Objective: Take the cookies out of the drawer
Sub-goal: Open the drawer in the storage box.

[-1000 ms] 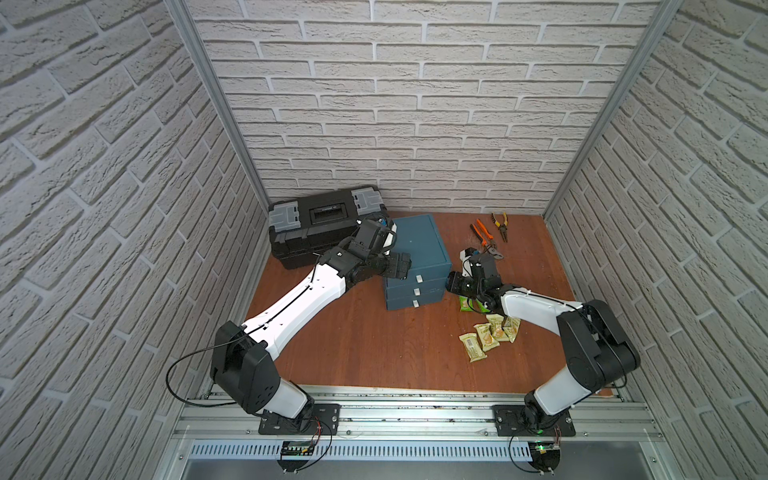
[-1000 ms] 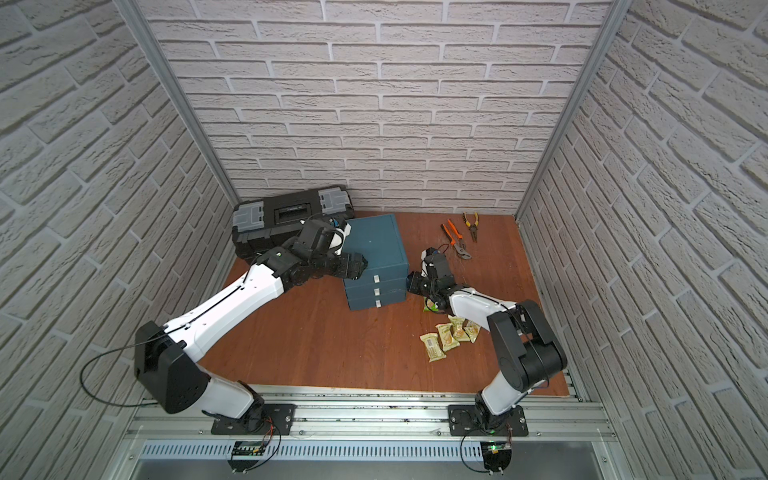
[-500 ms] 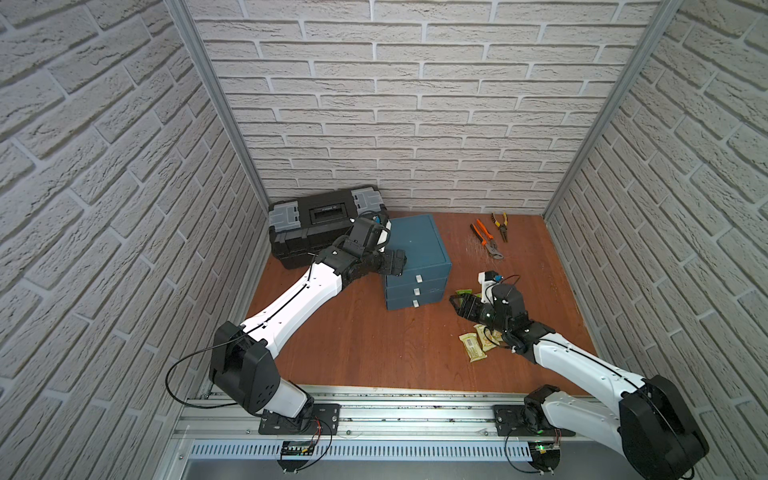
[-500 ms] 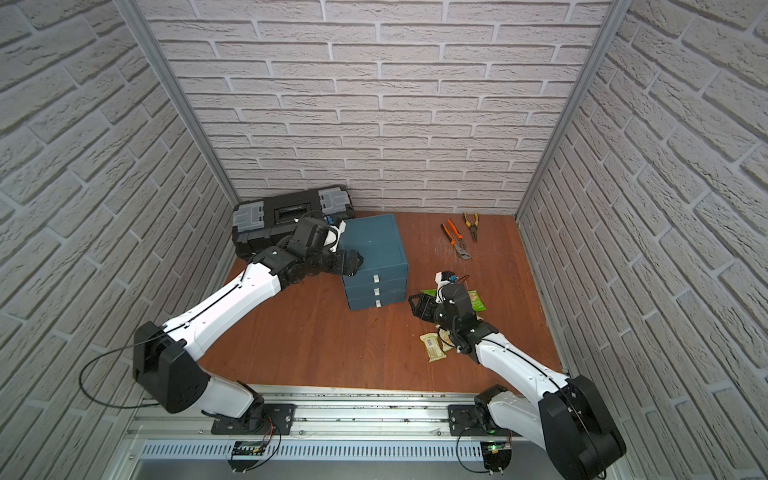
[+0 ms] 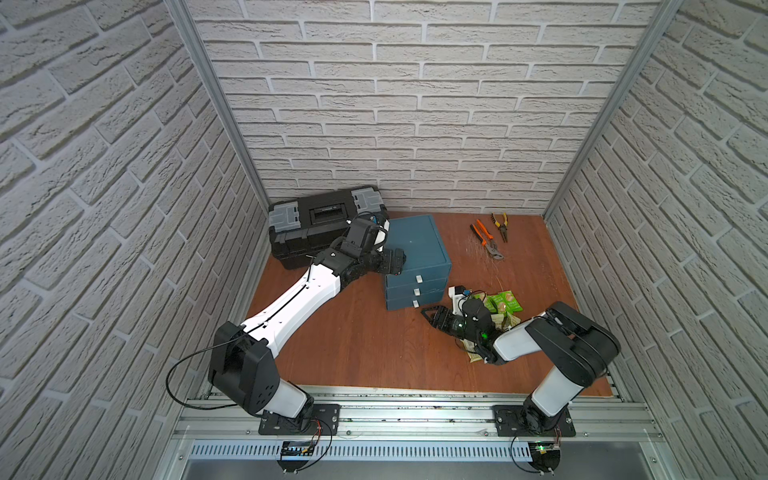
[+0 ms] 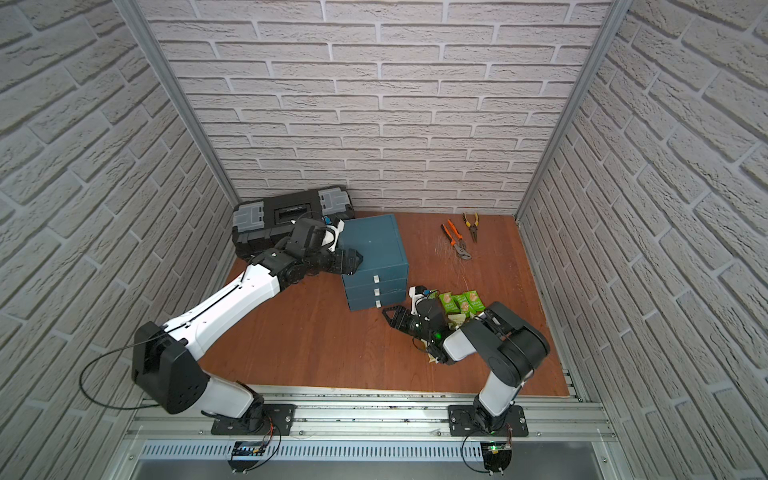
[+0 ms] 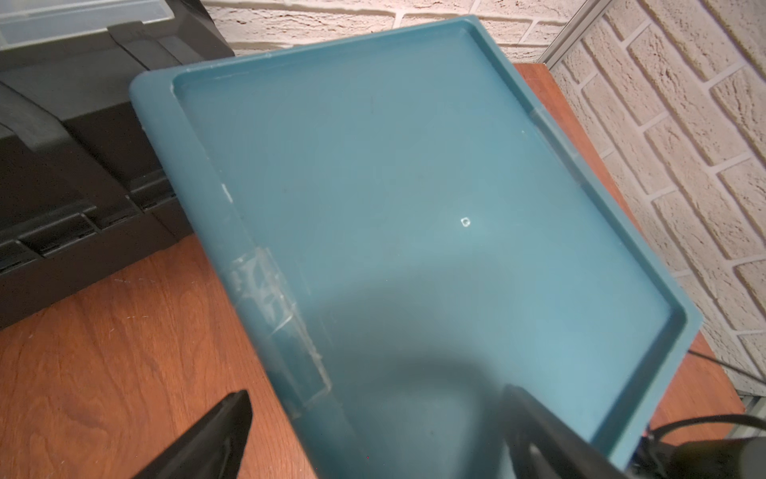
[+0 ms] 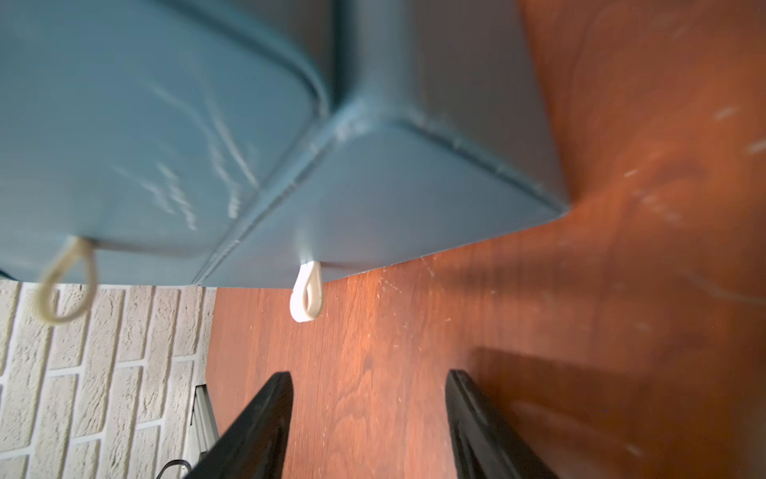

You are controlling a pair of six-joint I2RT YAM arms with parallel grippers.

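Observation:
The cookies (image 5: 503,301) lie on the table right of the teal cabinet (image 5: 419,245), as green packets (image 6: 461,302) with paler ones partly hidden under my right arm. All three drawers look shut; the lowest drawer (image 5: 399,305) carries a white loop handle (image 8: 306,296). My right gripper (image 5: 430,316) (image 6: 390,316) hangs low in front of that drawer, open and empty (image 8: 369,381), short of the handle. My left gripper (image 5: 395,264) is open (image 7: 377,414) and straddles the cabinet's left top edge, one finger beside the wall and one over the lid.
A black toolbox (image 5: 316,220) stands against the back wall left of the cabinet. Orange-handled pliers (image 5: 484,239) and yellow-handled pliers (image 5: 500,224) lie at the back right. Brick walls close in both sides.
My right arm has folded back and its gripper has swung from the cabinet's right side round to the front of the lowest drawer, jaws wider than before. The left arm has barely moved.

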